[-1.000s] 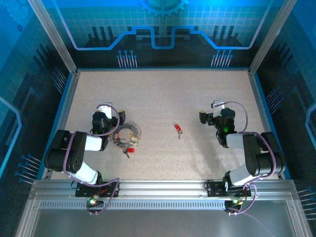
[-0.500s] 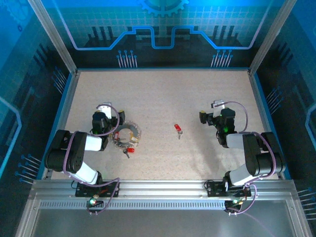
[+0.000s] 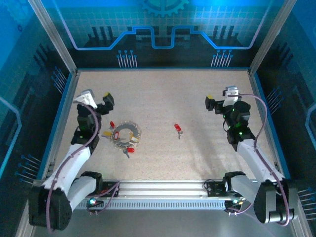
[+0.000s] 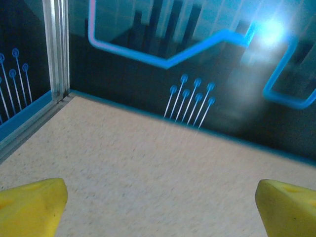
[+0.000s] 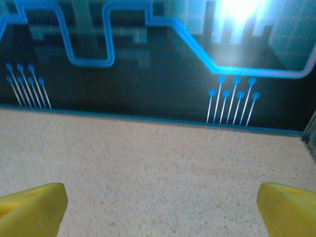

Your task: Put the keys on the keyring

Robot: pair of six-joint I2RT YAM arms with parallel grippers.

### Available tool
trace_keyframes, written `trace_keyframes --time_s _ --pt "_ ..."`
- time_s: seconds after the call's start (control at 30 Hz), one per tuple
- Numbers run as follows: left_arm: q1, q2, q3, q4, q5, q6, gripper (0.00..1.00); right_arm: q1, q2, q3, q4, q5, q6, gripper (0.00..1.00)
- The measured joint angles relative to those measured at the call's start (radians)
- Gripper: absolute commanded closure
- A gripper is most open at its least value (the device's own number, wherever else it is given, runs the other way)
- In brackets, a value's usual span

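Observation:
The grey keyring (image 3: 127,134) lies flat on the speckled table, left of centre. Around it sit small keys: a red one (image 3: 112,124) at its far-left side, a yellow one (image 3: 106,133) at its left, and a red one (image 3: 131,149) at its near edge. Another red key (image 3: 177,128) lies alone mid-table. My left gripper (image 3: 96,98) hangs open behind and left of the ring, holding nothing. My right gripper (image 3: 220,100) is open at the right, apart from the lone key. In the wrist views the left gripper (image 4: 158,212) and right gripper (image 5: 158,212) frame bare table between yellow fingertips (image 4: 30,206) (image 5: 30,207).
A blue rim and the dark back wall (image 3: 158,57) bound the table (image 3: 163,94). Aluminium posts (image 4: 55,47) stand at the corners. Both wrist cameras face the back wall across open table surface.
Both arms have unfolded and risen. The left gripper moved away from the ring toward the back left, uncovering keys beside it. The right gripper moved back and slightly right.

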Motion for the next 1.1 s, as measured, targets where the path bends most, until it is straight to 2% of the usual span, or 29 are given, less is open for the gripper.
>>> trace_keyframes --time_s 0.13,0.3,0.43,0.63,0.7,0.8,0.97,1.03,1.1 --pt "0.011 -0.088 0.046 -0.187 0.040 -0.188 0.01 -0.001 -0.045 0.045 -0.158 0.145 0.219 0.00" --pt "0.021 -0.026 0.060 -0.380 0.220 -0.297 0.01 -0.003 -0.030 0.045 -0.233 0.092 0.317 0.00" --pt "0.021 0.108 0.121 -0.518 0.343 -0.323 0.01 0.116 0.057 0.068 -0.286 0.077 0.307 0.00" --pt "-0.015 0.251 0.222 -0.660 0.512 -0.319 0.01 0.341 0.299 0.184 -0.428 0.068 0.296 0.22" --pt "-0.040 0.278 0.261 -0.712 0.535 -0.303 0.01 0.377 0.367 0.223 -0.477 0.068 0.297 0.24" --pt "-0.075 0.317 0.325 -0.805 0.538 -0.256 0.01 0.405 0.445 0.266 -0.536 0.070 0.298 0.27" --pt "-0.167 0.331 0.348 -0.865 0.517 -0.222 0.01 0.426 0.541 0.330 -0.564 0.013 0.284 0.46" --pt "-0.178 0.335 0.348 -0.878 0.513 -0.231 0.01 0.441 0.589 0.367 -0.554 -0.042 0.260 0.57" --pt "-0.175 0.330 0.348 -0.890 0.493 -0.242 0.01 0.462 0.645 0.410 -0.536 -0.108 0.213 0.62"
